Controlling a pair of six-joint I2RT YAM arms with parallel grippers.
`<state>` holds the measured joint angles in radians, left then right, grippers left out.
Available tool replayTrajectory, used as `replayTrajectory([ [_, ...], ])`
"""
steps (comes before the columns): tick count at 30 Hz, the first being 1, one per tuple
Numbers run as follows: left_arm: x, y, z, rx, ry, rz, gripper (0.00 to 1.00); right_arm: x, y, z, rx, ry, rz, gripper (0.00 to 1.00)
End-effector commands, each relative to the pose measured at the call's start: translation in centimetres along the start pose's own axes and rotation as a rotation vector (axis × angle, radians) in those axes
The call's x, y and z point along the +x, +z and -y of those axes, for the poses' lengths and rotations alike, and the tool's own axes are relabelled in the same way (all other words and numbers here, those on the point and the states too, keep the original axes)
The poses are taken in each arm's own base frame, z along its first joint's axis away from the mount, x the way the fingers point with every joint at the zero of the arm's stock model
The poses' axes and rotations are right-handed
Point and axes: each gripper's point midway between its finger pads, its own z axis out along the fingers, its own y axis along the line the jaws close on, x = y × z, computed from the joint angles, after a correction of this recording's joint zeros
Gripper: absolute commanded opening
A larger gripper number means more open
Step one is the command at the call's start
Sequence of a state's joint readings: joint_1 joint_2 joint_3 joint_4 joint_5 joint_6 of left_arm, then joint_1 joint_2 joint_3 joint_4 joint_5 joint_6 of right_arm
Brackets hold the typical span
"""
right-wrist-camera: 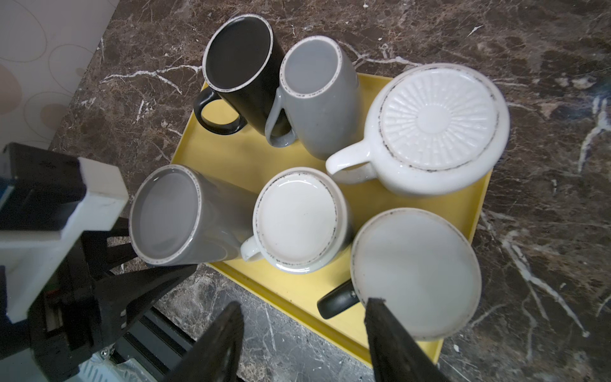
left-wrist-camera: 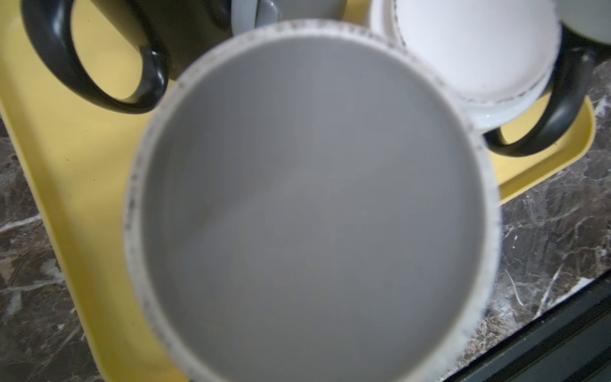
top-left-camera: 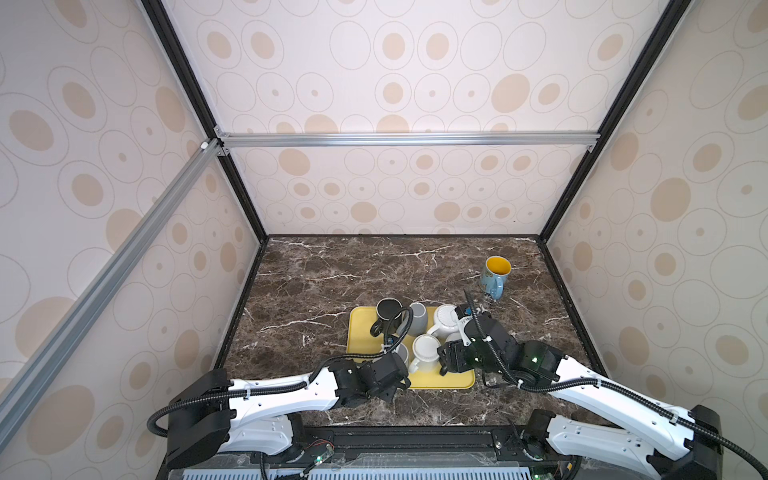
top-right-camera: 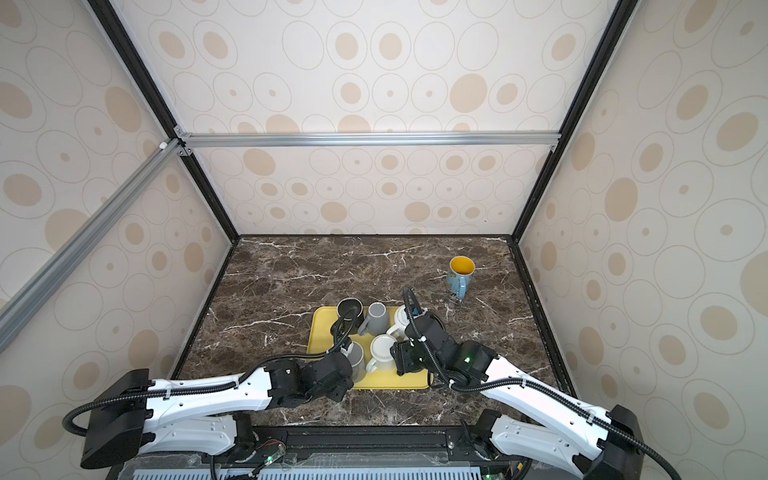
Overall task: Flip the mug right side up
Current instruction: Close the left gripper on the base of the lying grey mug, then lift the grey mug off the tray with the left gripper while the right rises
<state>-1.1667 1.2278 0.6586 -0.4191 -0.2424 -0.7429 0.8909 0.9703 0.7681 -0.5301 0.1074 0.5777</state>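
- tall grey mug (right-wrist-camera: 165, 215): the task's thing, as i judge it; base up on the yellow tray (right-wrist-camera: 231, 155), directly in front of the left claw (top-right-camera: 349, 365), so close that its base fills that wrist view.
- left claw: low at the mug's side, probably to take the wall for the flip; its jaws are part open, but i cannot tell whether they are closing.
- right claw (right-wrist-camera: 305, 302): hovering, fingers spread, nothing between them; the black handle of the pale mug (right-wrist-camera: 416, 274) lies just ahead of its tips.
- small white mug (right-wrist-camera: 297, 215): base up, just beside the tall grey mug on the side away from the left claw; the tightest gap.
- black mug (right-wrist-camera: 238, 53), second grey mug (right-wrist-camera: 317, 99), ribbed white mug (right-wrist-camera: 436, 122): base up, farther beyond both claws.
- blue mug (top-left-camera: 494, 272): upright, well beyond the right claw, off the tray.
- open room: bare table (top-left-camera: 299, 332) outboard of the left claw; a straight lift looks safest.
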Motion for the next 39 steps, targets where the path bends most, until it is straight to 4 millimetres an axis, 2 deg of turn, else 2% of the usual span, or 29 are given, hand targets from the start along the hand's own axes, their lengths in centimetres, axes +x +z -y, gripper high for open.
replayTrajectory([
  [1, -0.5, 0.1, -0.7, -0.04, -0.01, 0.015, 0.41, 0.2, -0.1, 0.3, 0.008, -0.002, 0.012, 0.62],
  [3, -0.6, 0.0, -0.8, -0.046, -0.015, 0.015, 0.37, 0.2, -0.2, 0.3, 0.007, 0.0, 0.017, 0.62],
  [29, -0.8, -0.4, -2.2, -0.12, -0.011, 0.028, 0.21, 0.4, 0.1, 0.1, -0.003, 0.001, 0.01, 0.61],
  [33, -0.9, -0.5, -2.2, -0.118, -0.011, 0.032, 0.15, 0.4, 0.2, 0.2, -0.002, 0.002, 0.009, 0.6],
  [36, -0.9, -0.5, -2.2, -0.121, -0.004, 0.031, 0.0, 0.4, 0.2, 0.2, -0.002, 0.0, 0.008, 0.6],
  [39, -1.0, -0.6, -2.3, -0.125, 0.0, 0.032, 0.0, 0.4, 0.2, 0.1, -0.005, 0.003, 0.008, 0.6],
])
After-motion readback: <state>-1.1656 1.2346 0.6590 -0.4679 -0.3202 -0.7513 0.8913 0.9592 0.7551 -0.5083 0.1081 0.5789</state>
